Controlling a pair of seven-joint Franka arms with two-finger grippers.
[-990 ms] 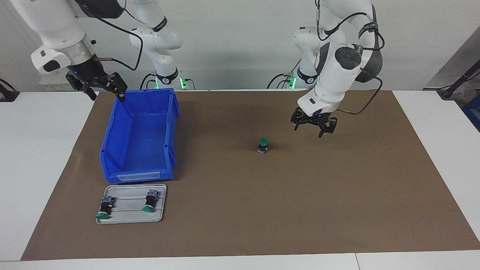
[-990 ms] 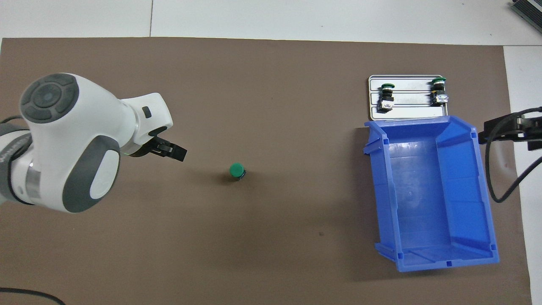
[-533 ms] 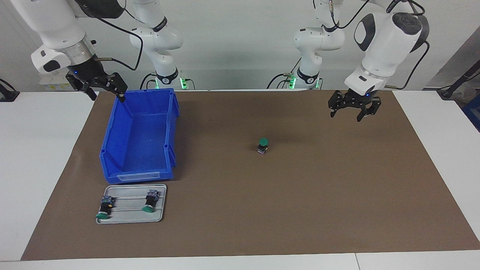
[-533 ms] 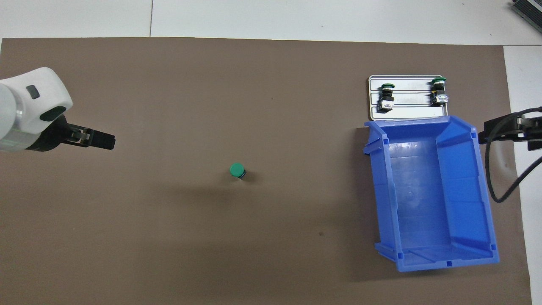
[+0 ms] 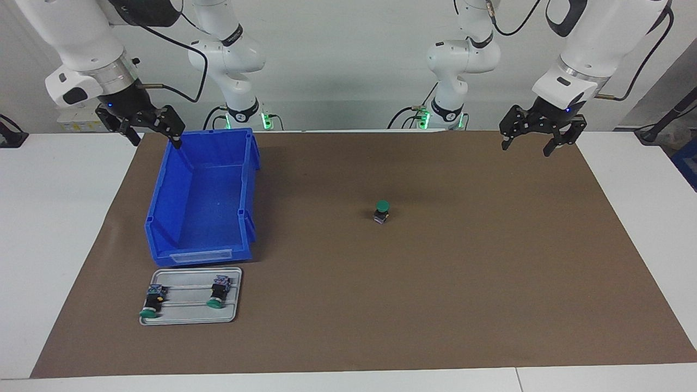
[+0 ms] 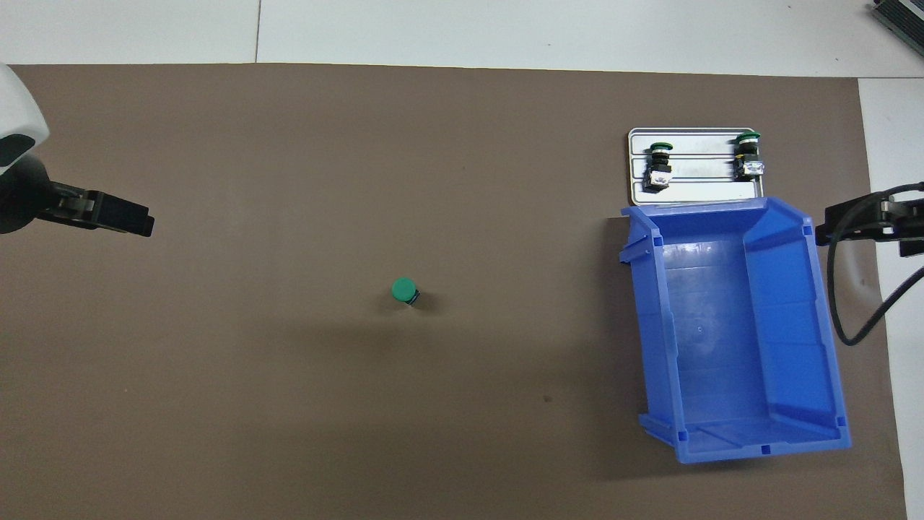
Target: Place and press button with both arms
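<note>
The button (image 5: 382,211) stands upright on the middle of the brown mat (image 5: 435,305), green cap up; the overhead view shows the button (image 6: 404,291) alone with nothing touching it. My left gripper (image 5: 525,148) hangs open and empty in the air over the mat's edge at the left arm's end of the table; one of its fingers (image 6: 126,218) shows in the overhead view. My right gripper (image 5: 156,142) waits open and empty over the corner of the blue bin (image 5: 199,256).
The blue bin (image 6: 653,332) has nothing in it and sits toward the right arm's end of the table. A small metal tray (image 5: 188,314) lies on the mat against the bin, farther from the robots, with two similar buttons lying on it.
My left gripper has lifted and swung away from the button toward the left arm's end of the table. The button and the right arm have not moved.
</note>
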